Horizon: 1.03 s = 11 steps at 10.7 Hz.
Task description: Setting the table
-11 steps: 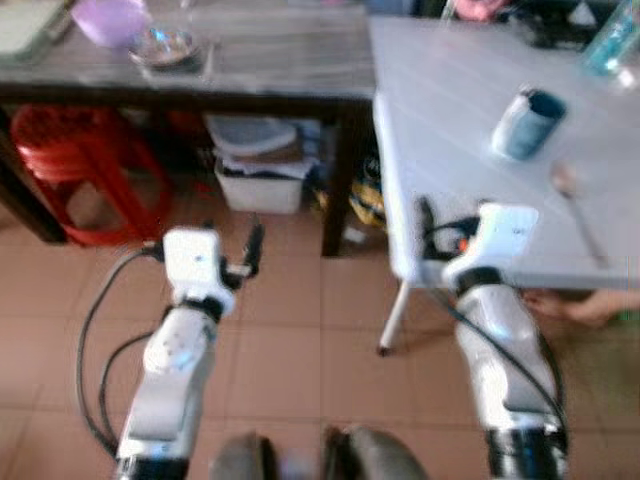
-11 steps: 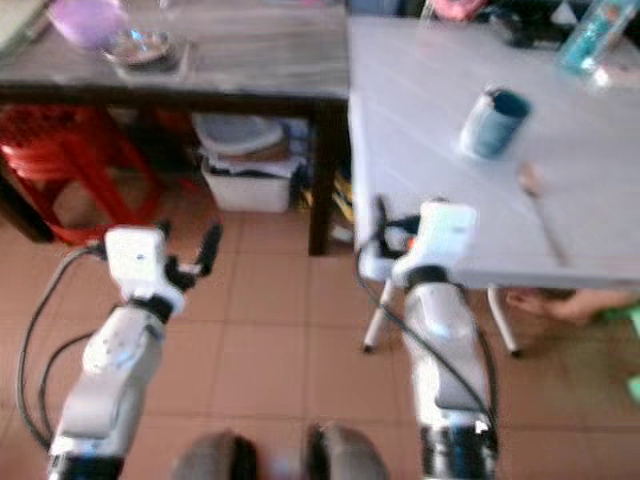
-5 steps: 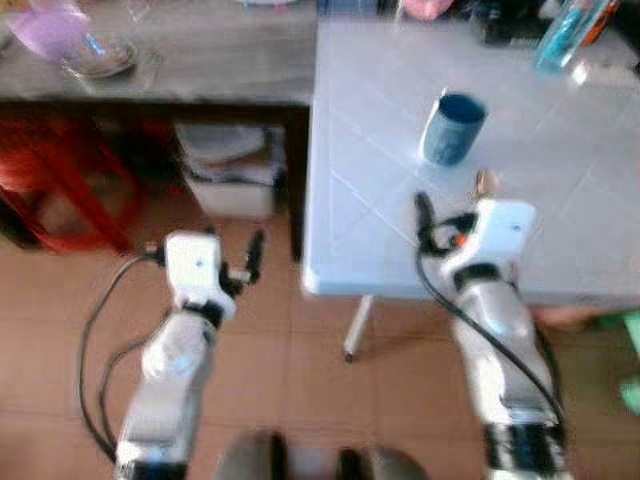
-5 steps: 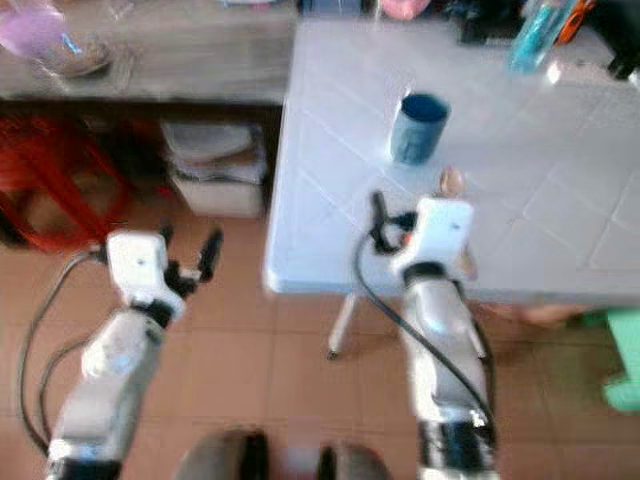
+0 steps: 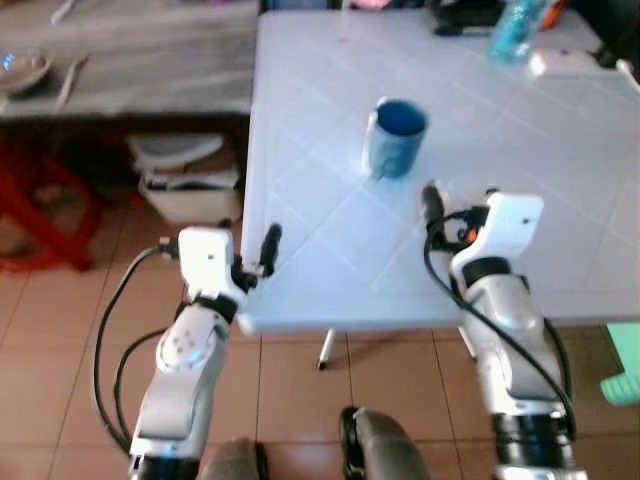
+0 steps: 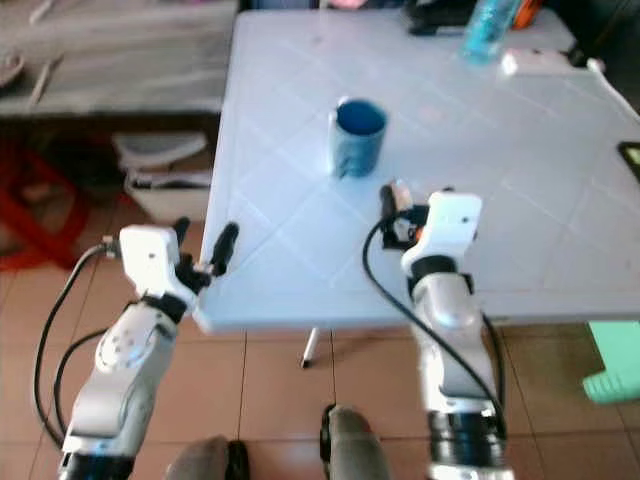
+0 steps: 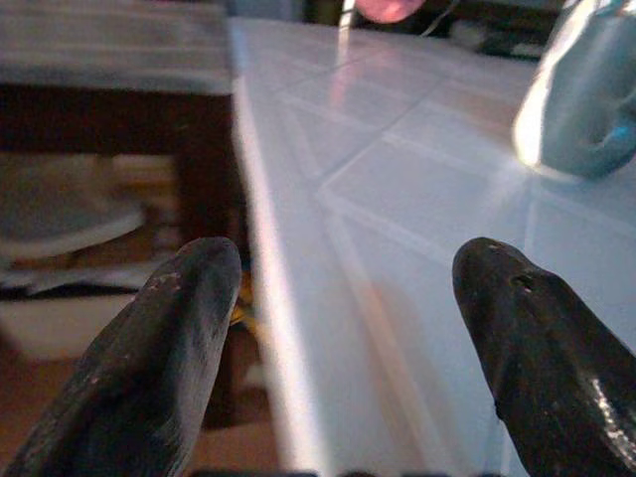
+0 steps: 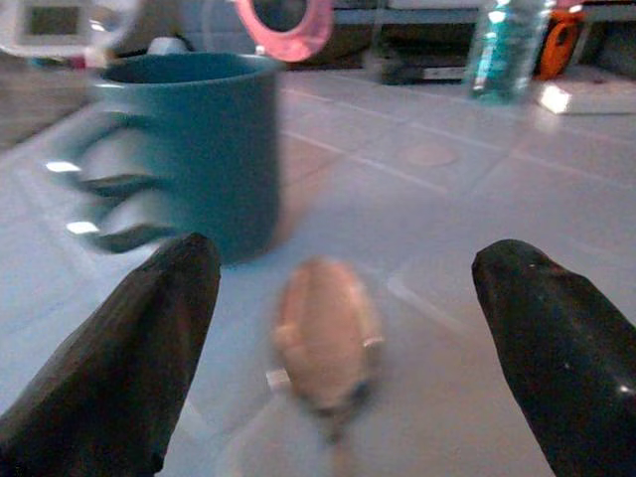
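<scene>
White tiled worktop (image 5: 330, 90) ahead, blue mug (image 5: 394, 137) upright near middle. Right gripper (image 8: 338, 328) over worktop just short of mug, fingers wide apart, holding nothing; pale spoon (image 8: 326, 333) lying flat between them, blurred, prob. wooden. Left gripper (image 7: 338, 328) at worktop's near left edge, fingers spread, empty. Teal bottle (image 5: 514, 28) at far side. Grey side table (image 5: 130, 60) w/ bowl (image 5: 20, 70) to left.

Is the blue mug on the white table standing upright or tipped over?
Upright. The mug stands on its base on the white table, its round open mouth facing up and its handle at the side.
</scene>
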{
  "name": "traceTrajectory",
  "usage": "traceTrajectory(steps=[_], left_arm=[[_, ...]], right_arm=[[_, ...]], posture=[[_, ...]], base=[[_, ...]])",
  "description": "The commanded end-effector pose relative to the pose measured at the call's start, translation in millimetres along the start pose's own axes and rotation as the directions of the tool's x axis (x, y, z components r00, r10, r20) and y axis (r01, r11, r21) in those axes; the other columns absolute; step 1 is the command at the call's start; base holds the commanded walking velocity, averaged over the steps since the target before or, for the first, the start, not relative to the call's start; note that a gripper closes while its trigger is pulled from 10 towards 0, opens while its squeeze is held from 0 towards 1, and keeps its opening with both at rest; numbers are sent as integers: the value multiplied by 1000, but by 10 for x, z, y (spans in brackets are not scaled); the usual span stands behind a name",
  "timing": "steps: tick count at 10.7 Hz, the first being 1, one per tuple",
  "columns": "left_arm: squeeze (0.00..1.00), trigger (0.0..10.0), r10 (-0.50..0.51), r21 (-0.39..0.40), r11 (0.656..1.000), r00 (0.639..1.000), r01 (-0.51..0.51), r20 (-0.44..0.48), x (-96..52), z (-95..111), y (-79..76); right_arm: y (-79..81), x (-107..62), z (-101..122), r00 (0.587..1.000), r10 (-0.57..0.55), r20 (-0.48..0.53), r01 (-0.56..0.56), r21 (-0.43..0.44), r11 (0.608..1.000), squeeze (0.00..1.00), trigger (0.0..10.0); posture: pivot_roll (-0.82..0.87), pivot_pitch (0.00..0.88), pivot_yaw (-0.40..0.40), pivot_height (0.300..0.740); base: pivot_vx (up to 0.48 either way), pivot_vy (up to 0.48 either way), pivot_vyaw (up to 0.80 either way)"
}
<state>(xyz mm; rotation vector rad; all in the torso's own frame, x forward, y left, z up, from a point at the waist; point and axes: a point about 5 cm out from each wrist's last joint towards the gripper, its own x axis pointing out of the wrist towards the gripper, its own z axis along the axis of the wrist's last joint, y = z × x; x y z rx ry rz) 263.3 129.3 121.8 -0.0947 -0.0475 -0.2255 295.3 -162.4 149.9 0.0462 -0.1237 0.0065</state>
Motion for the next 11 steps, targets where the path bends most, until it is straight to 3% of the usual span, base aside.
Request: traceTrajectory(steps=[1, 3, 6, 8, 11], left_arm=[[0, 10000, 17, 7, 1000, 1000, -17, 6, -23, 15, 42], [0, 10000, 18, 9, 1000, 1000, -18, -5, -37, 5, 46], [0, 10000, 16, 14, 1000, 1000, -16, -20, -85, -5, 71], [0, 10000, 1, 18, 1000, 1000, 0, -15, -88, 8, 49], [0, 10000, 5, 16, 1000, 1000, -4, -20, -114, 9, 57]], right_arm=[[25, -10, -13, 1000, 13, -6, -13, -4, 1000, 0, 10000], [6, -29, -79, 999, 5, -52, -7, -42, 999, 0, 10000], [-248, -162, -233, 980, -138, -145, 131, -63, 989, 0, 10000], [-276, -94, -160, 982, -142, -125, 134, -69, 989, 0, 10000], [-241, -90, -147, 985, -125, -121, 118, -63, 991, 0, 10000]], posture=[[-48, 168, 12, 740], [-46, 173, 10, 740], [-43, 196, 13, 740], [-48, 207, 18, 740], [-41, 215, 17, 740]], base=[[0, 0, 0], [0, 0, 0], [0, 0, 0], [0, 0, 0], [0, -365, 0]])
